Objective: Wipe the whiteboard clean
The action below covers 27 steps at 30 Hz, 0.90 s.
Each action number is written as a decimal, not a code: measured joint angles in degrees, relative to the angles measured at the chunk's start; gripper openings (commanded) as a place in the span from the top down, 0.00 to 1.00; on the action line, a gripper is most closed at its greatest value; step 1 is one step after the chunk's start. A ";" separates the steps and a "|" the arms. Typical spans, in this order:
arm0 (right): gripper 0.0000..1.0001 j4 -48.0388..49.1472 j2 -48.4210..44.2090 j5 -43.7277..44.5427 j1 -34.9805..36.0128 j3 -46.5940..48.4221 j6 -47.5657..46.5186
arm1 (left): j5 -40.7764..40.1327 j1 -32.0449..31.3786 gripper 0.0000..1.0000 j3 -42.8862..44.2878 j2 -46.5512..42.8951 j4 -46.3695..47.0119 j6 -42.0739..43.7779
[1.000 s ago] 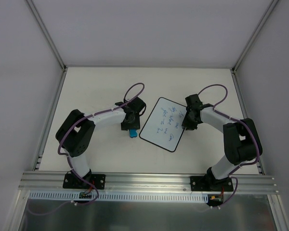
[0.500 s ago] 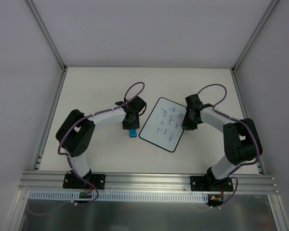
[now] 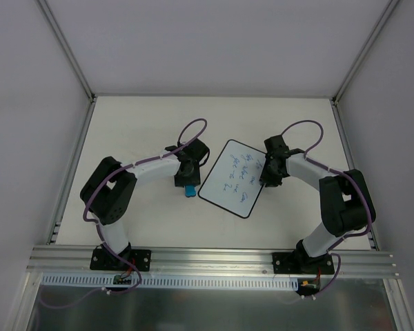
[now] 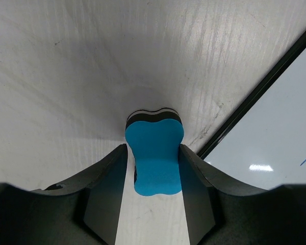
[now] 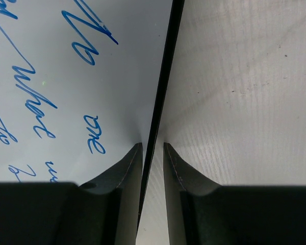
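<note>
The whiteboard (image 3: 229, 181) lies tilted at the table's middle, with blue handwriting on it. The right wrist view shows its writing (image 5: 66, 87) and thin black rim. My right gripper (image 3: 268, 176) stands at the board's right edge. Its jaws (image 5: 152, 145) are nearly closed with the rim running between them, one finger over the board and one over the table. My left gripper (image 3: 187, 181) is just left of the board, closing on the blue eraser (image 3: 190, 191). The left wrist view shows the eraser (image 4: 154, 153) between both fingers on the table, close to the board's corner (image 4: 280, 127).
The white table (image 3: 138, 124) is walled by white panels on three sides. An aluminium rail (image 3: 207, 258) runs along the near edge, with both arm bases bolted to it. Purple cables loop above each wrist.
The whiteboard has shifted slightly under the right gripper, which edged a little to the left. The left gripper and eraser have stayed in place.
</note>
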 measured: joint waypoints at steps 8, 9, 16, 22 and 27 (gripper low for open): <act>0.73 0.02 0.02 0.04 0.28 0.00 -0.48 | 0.96 0.00 0.68 -0.11 0.59 0.00 0.00; 0.73 0.02 0.11 0.04 0.39 0.04 -0.74 | 1.01 0.00 0.69 -0.11 0.59 0.00 0.00; 0.73 0.15 1.77 0.11 3.82 1.99 -5.70 | 0.87 0.00 0.74 -0.15 0.44 -0.04 1.90; 0.73 0.83 3.41 -0.20 8.35 3.85 -11.72 | 0.31 0.02 0.75 -1.75 -1.88 -1.66 7.65; 0.72 1.73 4.52 -3.08 9.77 4.92 -15.52 | 1.88 -0.20 0.75 -2.51 -5.27 -1.53 10.01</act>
